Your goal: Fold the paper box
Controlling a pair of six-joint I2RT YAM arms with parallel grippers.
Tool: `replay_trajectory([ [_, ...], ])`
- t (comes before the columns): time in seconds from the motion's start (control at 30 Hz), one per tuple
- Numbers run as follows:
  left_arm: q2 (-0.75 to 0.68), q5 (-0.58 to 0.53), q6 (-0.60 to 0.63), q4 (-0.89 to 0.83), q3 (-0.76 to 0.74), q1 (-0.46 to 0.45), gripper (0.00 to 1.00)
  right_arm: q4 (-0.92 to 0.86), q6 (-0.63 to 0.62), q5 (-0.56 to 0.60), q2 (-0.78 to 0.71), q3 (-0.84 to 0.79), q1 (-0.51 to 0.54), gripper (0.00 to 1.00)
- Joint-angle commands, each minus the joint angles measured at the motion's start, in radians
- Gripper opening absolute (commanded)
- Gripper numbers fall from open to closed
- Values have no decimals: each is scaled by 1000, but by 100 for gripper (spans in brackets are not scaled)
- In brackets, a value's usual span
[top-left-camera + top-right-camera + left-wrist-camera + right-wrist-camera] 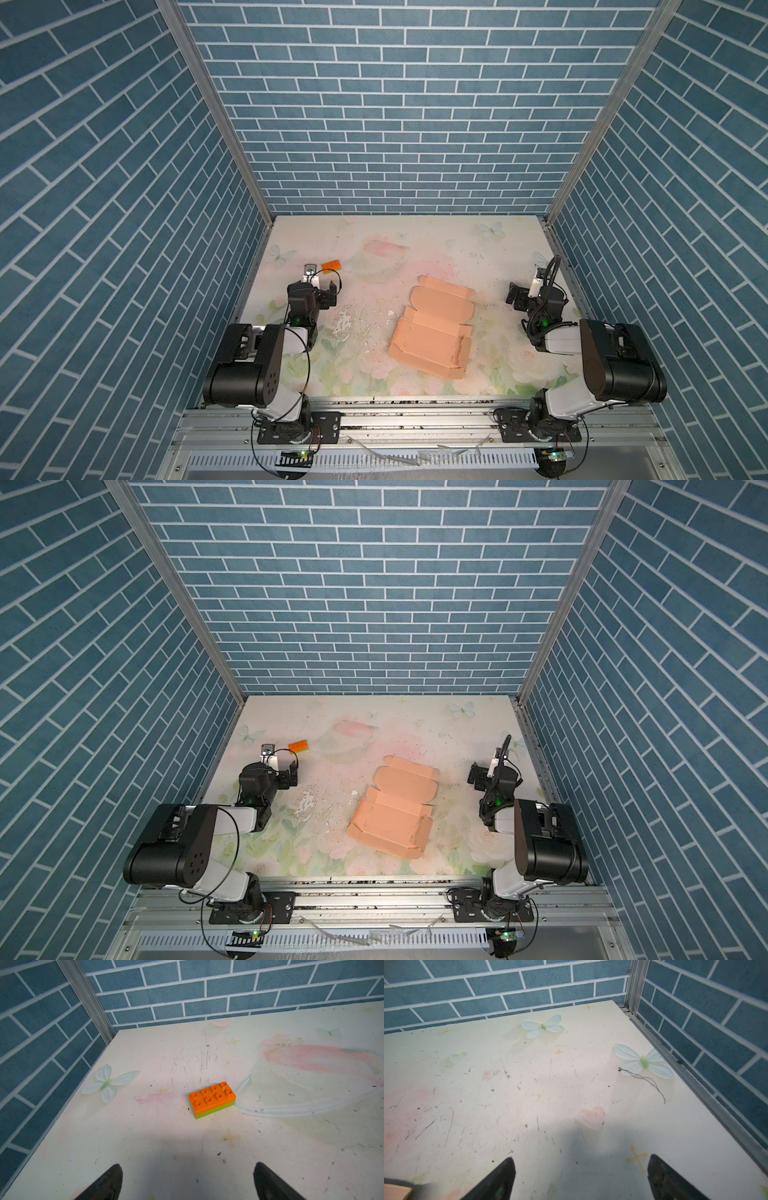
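The paper box [436, 328] [395, 808] is a peach-tan creased cardboard sheet. It lies unfolded on the flowered table [436, 249], right of the middle, with some side flaps slightly raised. One corner of it shows at the edge of the right wrist view [396, 1191]. My left gripper [331, 296] [293, 774] [188, 1167] hovers open and empty at the left, well away from the sheet. On the other side my right gripper [513, 294] [473, 775] [581, 1158] is also open and empty, a short way right of the sheet's far end.
An orange studded brick [331, 265] [298, 746] [212, 1099] on a green base lies just beyond the left gripper. A thin wire [643, 1080] lies near the right wall. Blue brick-pattern walls enclose three sides. A metal rail [415, 419] runs along the front.
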Motion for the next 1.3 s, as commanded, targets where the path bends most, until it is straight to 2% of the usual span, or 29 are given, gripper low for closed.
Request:
replay_trajectory([
  [0.0, 12, 1, 10, 13, 18, -1, 100, 25, -45, 10, 13, 28, -4, 99],
  [0.53, 12, 3, 8, 12, 19, 1, 100, 23, -46, 15, 14, 29, -4, 99],
  [0.6, 3, -28, 1, -2, 23, -3, 99, 27, -45, 19, 13, 28, -3, 99],
  [0.87, -173, -162, -18, -296, 120, -28, 100, 67, -39, 67, -1, 1, 8, 96],
  [0.97, -245, -200, -80, -419, 178, -37, 100, 59, -39, 109, -41, -13, 17, 97],
  [1.13, -313, -173, -188, -672, 330, -37, 99, -88, -57, 202, -138, 23, 56, 95],
  [1.27, -342, -171, -219, -856, 442, -58, 100, -231, -65, 276, -219, 77, 90, 95],
])
